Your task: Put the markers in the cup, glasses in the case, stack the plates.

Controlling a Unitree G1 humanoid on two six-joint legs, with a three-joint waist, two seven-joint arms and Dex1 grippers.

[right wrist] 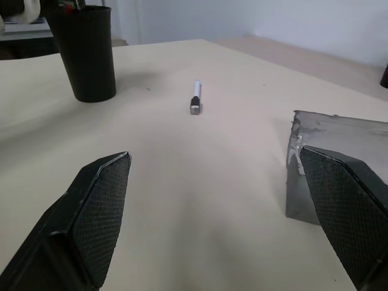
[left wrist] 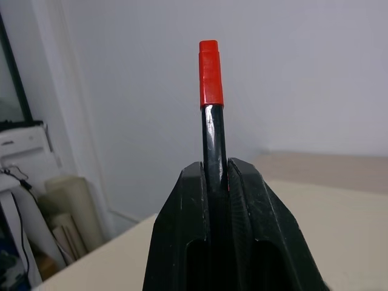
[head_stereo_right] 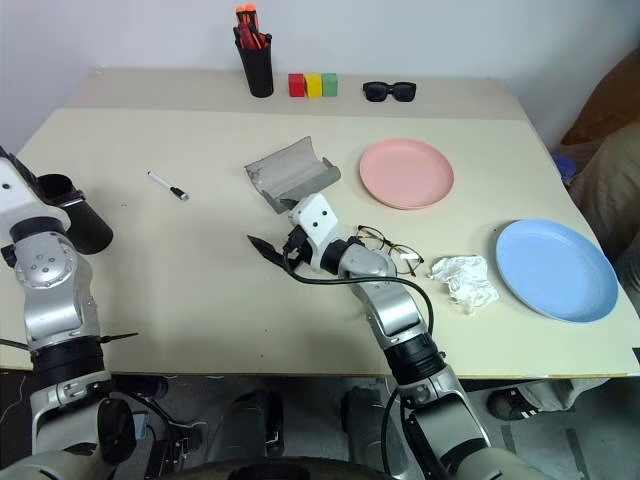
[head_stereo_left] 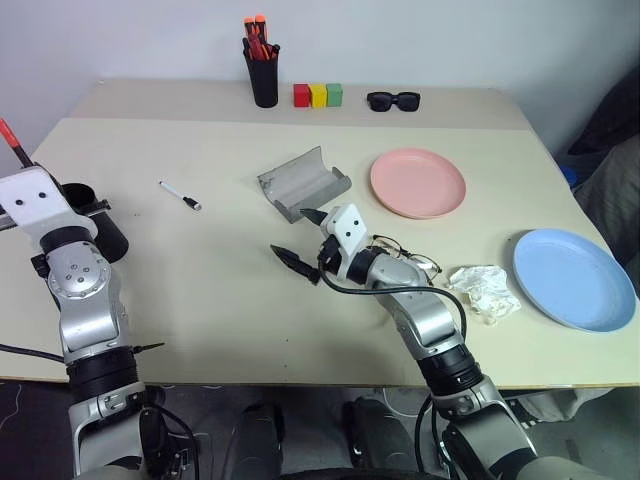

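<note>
No readable text anywhere.
Nothing on the table (head_stereo_left: pixel 300 300) carries a legible word, label, brand, number or sign, and the plain wall behind it bears none either.

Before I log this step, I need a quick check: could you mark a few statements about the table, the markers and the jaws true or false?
1. The left gripper has its jaws shut on the black marker with the red-orange end. True.
2. The thin white marker with black tips is already in the wide matte black cup. False: it lies on the table.
3. The right gripper has its jaws open and holds nothing. True.
4. The salmon pink plate sits stacked on the light blue plate. False: they lie apart.
5. The grey hard-shell glasses case is closed. False: it lies open.
</note>
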